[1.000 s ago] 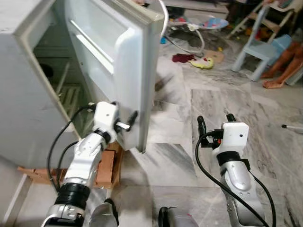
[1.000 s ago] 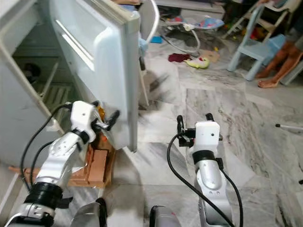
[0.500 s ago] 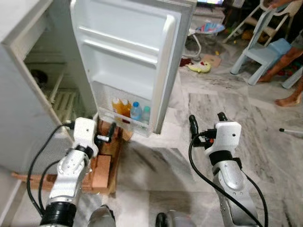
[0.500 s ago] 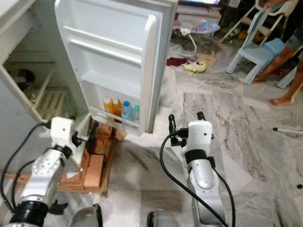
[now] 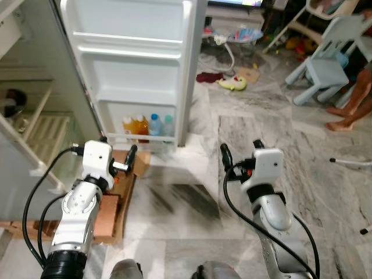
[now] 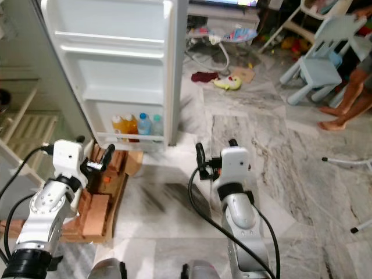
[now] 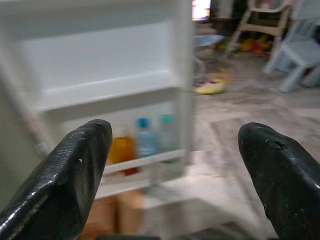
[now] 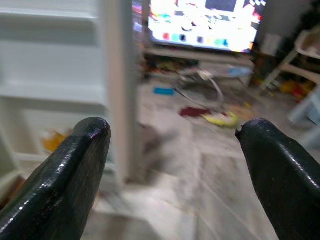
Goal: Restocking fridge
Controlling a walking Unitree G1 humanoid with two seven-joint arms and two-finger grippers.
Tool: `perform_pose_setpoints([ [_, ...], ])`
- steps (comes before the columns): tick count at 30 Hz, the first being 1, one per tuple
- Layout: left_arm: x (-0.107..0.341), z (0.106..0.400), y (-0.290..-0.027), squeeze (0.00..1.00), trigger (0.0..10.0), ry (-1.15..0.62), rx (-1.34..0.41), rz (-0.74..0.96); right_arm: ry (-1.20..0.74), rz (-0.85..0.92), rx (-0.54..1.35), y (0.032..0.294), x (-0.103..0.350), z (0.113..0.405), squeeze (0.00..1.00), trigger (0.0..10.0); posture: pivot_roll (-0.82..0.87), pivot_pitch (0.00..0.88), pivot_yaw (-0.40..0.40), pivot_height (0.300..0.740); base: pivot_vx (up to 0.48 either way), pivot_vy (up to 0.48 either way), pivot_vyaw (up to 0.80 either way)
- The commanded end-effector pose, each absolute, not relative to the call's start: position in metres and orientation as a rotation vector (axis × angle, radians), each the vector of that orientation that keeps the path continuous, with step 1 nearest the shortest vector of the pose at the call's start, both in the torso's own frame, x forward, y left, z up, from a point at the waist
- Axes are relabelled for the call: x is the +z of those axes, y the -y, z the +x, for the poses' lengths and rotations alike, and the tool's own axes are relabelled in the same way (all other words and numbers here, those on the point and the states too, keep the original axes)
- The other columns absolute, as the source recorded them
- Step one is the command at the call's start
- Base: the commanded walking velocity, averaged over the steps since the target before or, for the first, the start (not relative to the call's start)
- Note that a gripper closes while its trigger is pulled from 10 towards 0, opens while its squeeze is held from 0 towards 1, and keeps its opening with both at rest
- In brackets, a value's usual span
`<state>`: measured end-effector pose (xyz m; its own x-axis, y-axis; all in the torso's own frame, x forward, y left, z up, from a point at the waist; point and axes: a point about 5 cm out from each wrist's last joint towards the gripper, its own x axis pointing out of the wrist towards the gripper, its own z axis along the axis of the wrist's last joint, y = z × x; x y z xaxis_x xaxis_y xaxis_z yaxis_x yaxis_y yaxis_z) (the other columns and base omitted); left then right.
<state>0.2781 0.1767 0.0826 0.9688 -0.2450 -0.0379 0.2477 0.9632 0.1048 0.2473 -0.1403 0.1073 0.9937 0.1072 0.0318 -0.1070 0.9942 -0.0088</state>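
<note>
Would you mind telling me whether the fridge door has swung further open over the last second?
Yes. The fridge door has swung wide, away from the fridge cabinet; its inner shelves now face the camera, showing the bottles in its bottom rack.

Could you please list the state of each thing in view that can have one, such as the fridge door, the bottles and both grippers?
Fridge door: swung wide open.
Bottles: upright, side by side in the door's bottom shelf.
Upper door shelves: empty.
Left gripper: open, holding nothing, facing the door.
Right gripper: open, holding nothing.
Television: switched on.
</note>
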Motion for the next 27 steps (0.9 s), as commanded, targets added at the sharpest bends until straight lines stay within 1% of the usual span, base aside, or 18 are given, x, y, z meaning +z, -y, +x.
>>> perform_pose_setpoints([
  [1, 0.084, 0.279, -0.171, 0.0, 10.0, -0.021, -0.276, 0.131, 0.023, -0.013, 0.086, 0.146, 0.106, 0.247, 0.0, 10.0, -0.05, 0.083, -0.055, 0.74, 0.311, -0.36, 0.0],
  [3, 0.084, 0.279, -0.171, 0.0, 10.0, -0.02, -0.277, 0.132, 0.018, -0.023, 0.086, 0.146, 0.106, 0.248, 0.0, 10.0, -0.06, 0.082, -0.055, 0.74, 0.334, -0.341, 0.0],
  [7, 0.085, 0.28, -0.17, 0.0, 10.0, -0.015, -0.276, 0.134, 0.02, -0.107, 0.05, 0.148, 0.106, 0.249, 0.0, 10.0, -0.05, 0.078, -0.057, 0.74, 0.34, -0.335, 0.0],
  [16, 0.085, 0.276, -0.173, 0.0, 10.0, -0.015, -0.271, 0.142, 0.006, -0.036, 0.061, 0.149, 0.105, 0.255, 0.0, 10.0, -0.04, 0.075, -0.061, 0.74, 0.358, -0.315, 0.0],
  [22, 0.094, 0.279, -0.169, 0.0, 10.0, 0.01, -0.27, 0.15, 0.036, -0.052, 0.073, 0.145, 0.113, 0.261, 0.0, 10.0, -0.03, 0.092, -0.062, 0.74, 0.377, -0.292, 0.0],
  [27, 0.099, 0.271, -0.172, 0.0, 10.0, 0.028, -0.266, 0.165, 0.062, -0.082, 0.048, 0.148, 0.121, 0.267, 0.0, 10.0, -0.02, 0.113, -0.053, 0.74, 0.381, -0.288, 0.0],
])
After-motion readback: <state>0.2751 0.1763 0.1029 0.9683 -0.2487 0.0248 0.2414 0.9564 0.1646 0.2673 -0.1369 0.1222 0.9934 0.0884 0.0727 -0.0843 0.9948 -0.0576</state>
